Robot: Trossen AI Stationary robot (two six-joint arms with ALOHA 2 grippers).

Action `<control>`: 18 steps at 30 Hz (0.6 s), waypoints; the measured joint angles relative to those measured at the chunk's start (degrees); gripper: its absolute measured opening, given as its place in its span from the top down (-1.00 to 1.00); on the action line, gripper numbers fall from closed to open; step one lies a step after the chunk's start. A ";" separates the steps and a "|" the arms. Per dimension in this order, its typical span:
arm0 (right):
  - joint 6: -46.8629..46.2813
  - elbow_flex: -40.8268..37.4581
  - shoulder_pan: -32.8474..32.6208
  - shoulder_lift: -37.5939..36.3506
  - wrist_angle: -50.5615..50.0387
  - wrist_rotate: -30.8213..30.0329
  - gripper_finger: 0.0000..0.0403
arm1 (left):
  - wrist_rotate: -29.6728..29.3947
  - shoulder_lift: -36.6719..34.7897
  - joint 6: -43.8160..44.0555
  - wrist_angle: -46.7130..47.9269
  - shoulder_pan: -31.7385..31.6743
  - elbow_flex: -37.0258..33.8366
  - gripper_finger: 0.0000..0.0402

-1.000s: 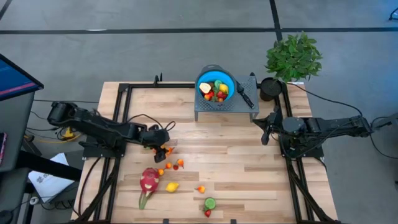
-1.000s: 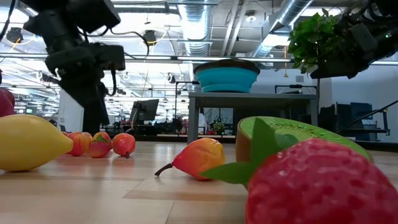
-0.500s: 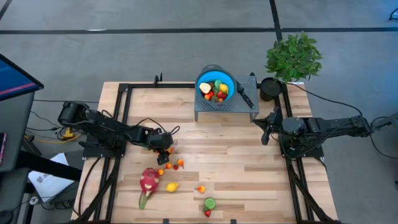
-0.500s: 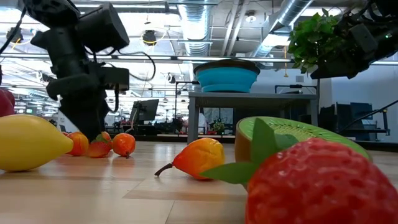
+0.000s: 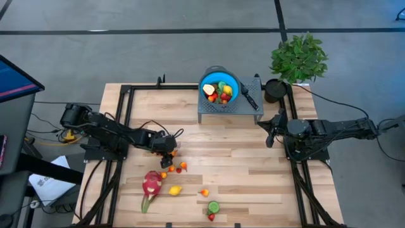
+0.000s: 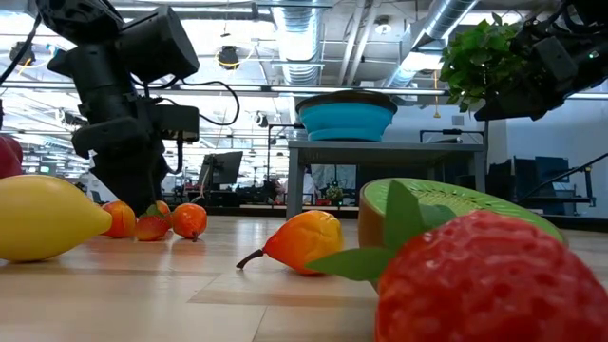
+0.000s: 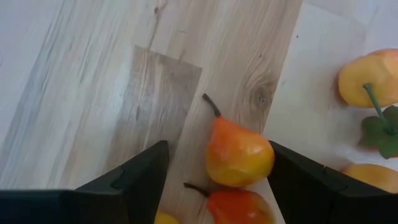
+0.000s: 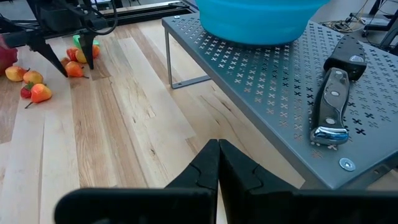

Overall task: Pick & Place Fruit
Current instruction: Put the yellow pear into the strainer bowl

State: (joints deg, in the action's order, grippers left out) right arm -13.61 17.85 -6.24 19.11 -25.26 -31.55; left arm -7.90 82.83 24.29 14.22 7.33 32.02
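Small orange and red toy fruits [image 5: 174, 167] lie in a cluster on the table's left half. My left gripper [image 5: 166, 152] is low over them, open and pointing steeply down. In the left wrist view its fingers stand on either side of an orange pear [image 7: 238, 152], with a red-orange fruit [image 7: 239, 208] just below it. A pink dragon fruit [image 5: 151, 183], a lemon [image 5: 175, 189], a small pear [image 5: 204, 192], a kiwi half [image 5: 214, 206] and a strawberry [image 5: 211, 217] lie nearer the front edge. My right gripper [image 5: 271, 136] waits shut at the right. My left gripper comes at the orange pear from above, slanting, one finger on each side of its body. The pear lies on the table with its right flank [image 7: 268, 158] close beside one finger [image 7: 292, 174]; whether they touch, I cannot tell.
A blue bowl [image 5: 219, 87] holding several fruits stands on a grey perforated stand [image 5: 229, 109] at the table's far middle, with a black-handled knife [image 5: 249, 98] beside it. A potted plant [image 5: 299, 58] is at the far right corner. Black frame rails run along both sides.
My left gripper has gone down onto the cluster of small fruits, staying open. For the last half second it has held still. The fruits have kept their places.
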 joint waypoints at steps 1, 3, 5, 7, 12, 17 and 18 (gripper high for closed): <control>0.00 0.00 0.00 0.00 0.00 0.00 1.00 | 0.03 0.00 0.00 -0.08 0.00 -0.01 -0.26; 0.00 0.00 0.00 -0.01 0.00 0.01 1.00 | 0.15 0.02 0.00 -0.18 0.00 -0.01 -0.24; 0.00 0.00 0.00 0.00 0.00 0.00 1.00 | 0.20 0.02 0.00 -0.27 0.00 -0.03 -0.20; 0.00 0.00 0.00 0.00 0.00 0.00 1.00 | 0.17 0.04 0.00 -0.28 -0.02 -0.03 -0.14; 0.00 0.00 0.00 -0.02 0.00 0.00 1.00 | -0.15 0.07 0.00 -0.48 -0.02 -0.07 0.04; 0.00 0.00 0.00 0.00 0.00 0.00 1.00 | 0.22 0.11 -0.02 -0.78 -0.02 -0.07 0.21; 0.00 0.00 0.00 0.00 0.00 0.00 1.00 | 0.24 0.11 -0.02 -0.78 -0.02 -0.07 0.24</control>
State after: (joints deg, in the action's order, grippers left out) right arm -13.61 17.85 -6.24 19.11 -25.26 -31.55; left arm -7.66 82.94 24.27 13.44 7.31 31.94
